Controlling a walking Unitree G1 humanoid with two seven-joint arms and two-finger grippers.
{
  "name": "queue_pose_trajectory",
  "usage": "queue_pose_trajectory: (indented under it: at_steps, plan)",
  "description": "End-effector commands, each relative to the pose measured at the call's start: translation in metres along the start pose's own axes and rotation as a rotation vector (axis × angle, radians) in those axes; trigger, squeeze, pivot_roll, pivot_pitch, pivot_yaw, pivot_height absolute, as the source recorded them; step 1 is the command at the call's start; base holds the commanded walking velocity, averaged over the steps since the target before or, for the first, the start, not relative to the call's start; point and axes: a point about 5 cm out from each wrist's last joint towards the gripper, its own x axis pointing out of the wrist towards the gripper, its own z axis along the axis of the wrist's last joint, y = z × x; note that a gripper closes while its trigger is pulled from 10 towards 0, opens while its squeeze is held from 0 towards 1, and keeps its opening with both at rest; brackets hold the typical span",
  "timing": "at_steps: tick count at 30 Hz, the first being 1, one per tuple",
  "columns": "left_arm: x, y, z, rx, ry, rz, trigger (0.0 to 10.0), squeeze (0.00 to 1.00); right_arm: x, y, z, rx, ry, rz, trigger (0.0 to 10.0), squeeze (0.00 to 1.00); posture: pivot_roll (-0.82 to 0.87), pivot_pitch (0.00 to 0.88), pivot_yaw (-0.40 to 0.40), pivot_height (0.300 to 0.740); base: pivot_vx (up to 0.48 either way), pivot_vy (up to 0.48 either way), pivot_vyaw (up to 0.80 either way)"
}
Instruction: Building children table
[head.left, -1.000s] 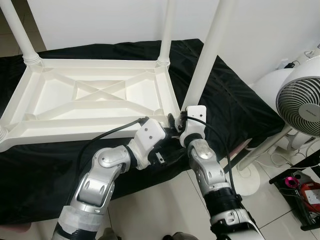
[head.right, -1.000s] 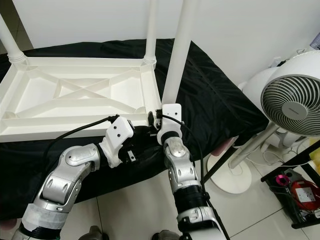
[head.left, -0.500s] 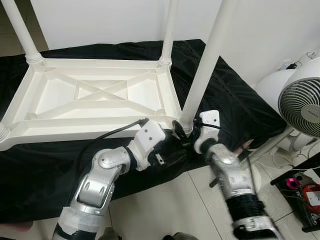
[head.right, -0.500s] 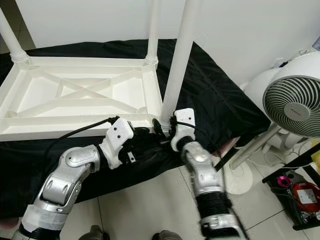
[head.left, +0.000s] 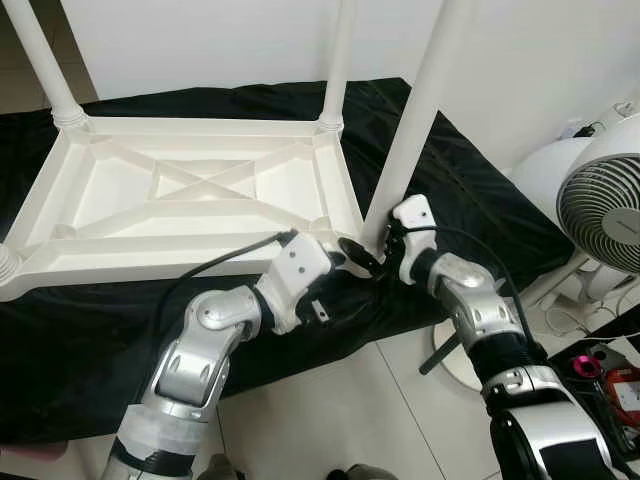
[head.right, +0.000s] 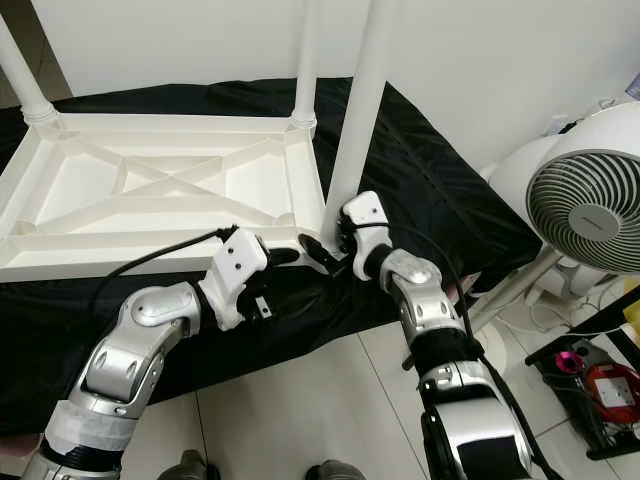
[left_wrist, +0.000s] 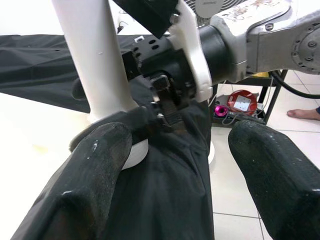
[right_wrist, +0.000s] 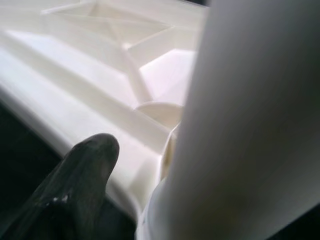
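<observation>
A white plastic children's table (head.left: 200, 200) lies upside down on a black cloth (head.left: 470, 200), with its legs pointing up. My right gripper (head.left: 385, 245) is open around the foot of the near right leg (head.left: 415, 120), where the leg meets the corner socket. In the right wrist view one black finger (right_wrist: 85, 170) lies beside that leg (right_wrist: 250, 125); the other finger is hidden behind it. My left gripper (head.left: 350, 258) is open just left of the same corner. One of its fingers (left_wrist: 110, 145) rests by the leg's (left_wrist: 92, 60) base.
Two more legs stand up at the far corners (head.left: 338, 60) (head.left: 40, 60). To the right a white pedestal fan (head.left: 600, 200) stands on the tiled floor. A black rack with pink and red items (head.left: 610, 385) sits beyond it. A person's foot (left_wrist: 305, 114) is near the rack.
My right forearm has swung from in front of the leg round to its right side, the wrist turning about the leg's base. The left arm has hardly moved.
</observation>
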Motion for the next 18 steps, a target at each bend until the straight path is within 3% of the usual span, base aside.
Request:
queue_pose_trajectory:
  at_steps: [1,6,8,9,10,11,12,13,18]
  plan:
    - [0.000,0.005,-0.002,-0.001,0.010,0.100,10.0,0.00,0.002,0.001,-0.004,-0.008,0.030,0.025,10.0,0.00,-0.04,0.039,-0.048,0.740,0.000,0.000,0.00]
    - [-0.001,0.004,-0.002,0.000,0.009,0.103,10.0,0.00,0.006,-0.001,-0.005,-0.024,0.042,0.060,10.0,0.00,-0.03,0.038,-0.053,0.740,0.000,0.000,0.00]
    - [-0.001,0.005,-0.002,0.001,0.011,0.110,10.0,0.00,0.007,-0.002,-0.006,-0.039,0.058,0.065,5.0,0.00,-0.03,0.038,-0.056,0.740,0.000,0.000,0.00]
    - [-0.001,0.005,-0.002,0.001,0.011,0.110,10.0,0.00,0.007,-0.002,-0.006,-0.039,0.058,0.065,5.0,0.00,-0.03,0.038,-0.056,0.740,0.000,0.000,0.00]
    - [-0.002,0.006,-0.002,0.000,0.011,0.113,10.0,0.00,0.007,-0.003,-0.007,-0.036,0.062,0.071,2.8,0.00,-0.03,0.038,-0.056,0.740,0.000,0.000,0.00]
    - [-0.002,0.006,-0.002,0.000,0.011,0.113,10.0,0.00,0.007,-0.003,-0.007,-0.036,0.062,0.071,2.8,0.00,-0.03,0.038,-0.056,0.740,0.000,0.000,0.00]
    - [-0.002,0.006,-0.002,0.000,0.011,0.115,10.0,0.00,0.006,-0.003,-0.009,-0.033,0.066,0.073,0.6,0.00,-0.03,0.039,-0.056,0.740,0.000,0.000,0.00]
    - [-0.002,0.006,-0.002,0.001,0.010,0.115,10.0,0.00,0.005,-0.004,-0.011,-0.032,0.068,0.075,0.0,0.00,-0.03,0.039,-0.056,0.740,0.000,0.000,0.00]
    - [-0.001,0.007,-0.002,0.001,0.008,0.116,10.0,0.00,0.000,-0.008,-0.015,-0.024,0.073,0.062,0.0,0.00,-0.03,0.038,-0.053,0.740,0.000,0.000,0.00]
